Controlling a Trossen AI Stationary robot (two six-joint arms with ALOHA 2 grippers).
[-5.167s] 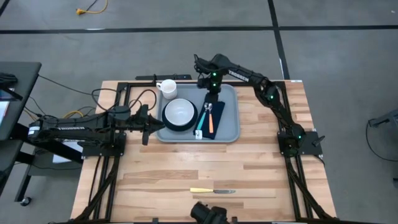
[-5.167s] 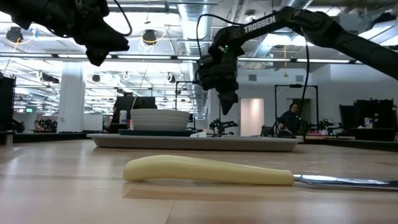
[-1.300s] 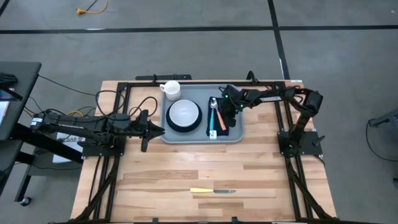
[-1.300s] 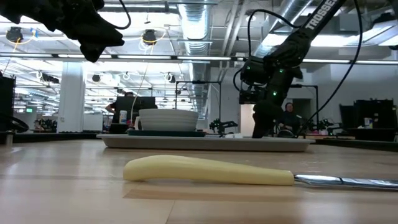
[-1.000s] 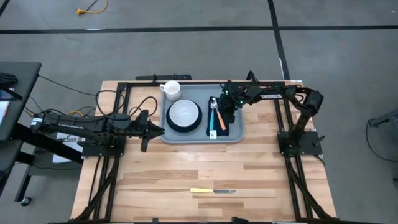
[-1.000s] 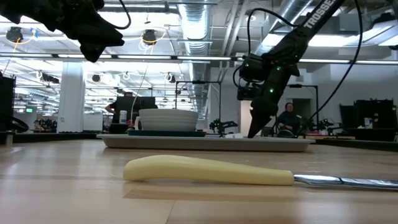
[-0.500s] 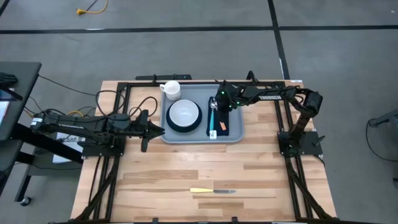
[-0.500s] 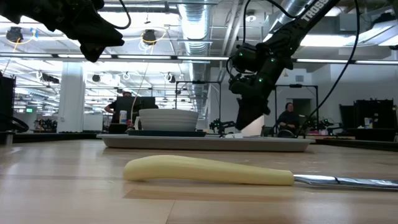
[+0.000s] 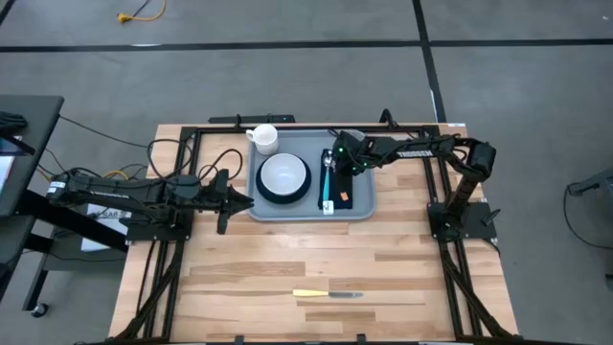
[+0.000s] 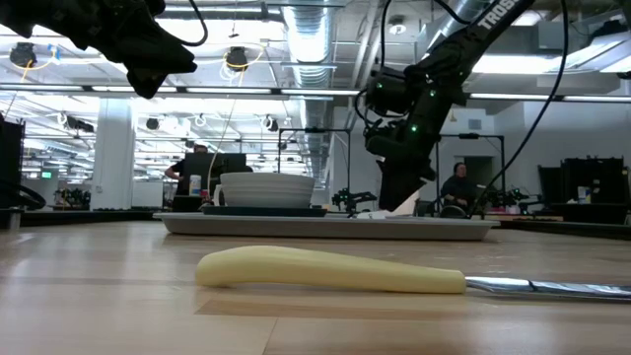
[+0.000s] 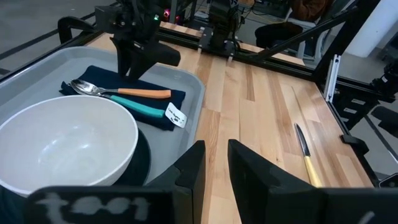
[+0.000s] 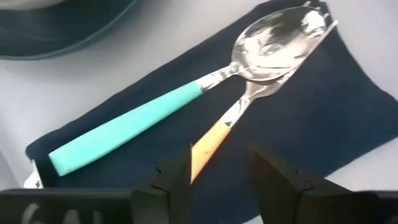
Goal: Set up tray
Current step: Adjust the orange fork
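- Smooth grey-blue rectangular tray [image 9: 359, 206] with rounded corners and low rim, flat on the pale plank surface [image 9: 316, 259] toward its far side.
- On it: glossy white round bowl [image 9: 283, 174] on a dark plate [image 11: 142, 167]; matte navy napkin [image 12: 311, 112] bearing a shiny teal-handled spoon [image 12: 186, 99] crossed over an orange-handled fork [image 12: 214, 140].
- Right end effector [image 9: 337, 160] just above the napkin, over the tray, fingers parted, empty.
- Left end effector [image 9: 246, 200] at the tray's left edge, slightly parted, empty.

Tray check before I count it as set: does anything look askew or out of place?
Yes. On the napkin in the tray, the teal-handled utensil and the orange-handled one lie crossed, heads overlapping. The yellow-handled knife lies alone on the table, away from the tray.
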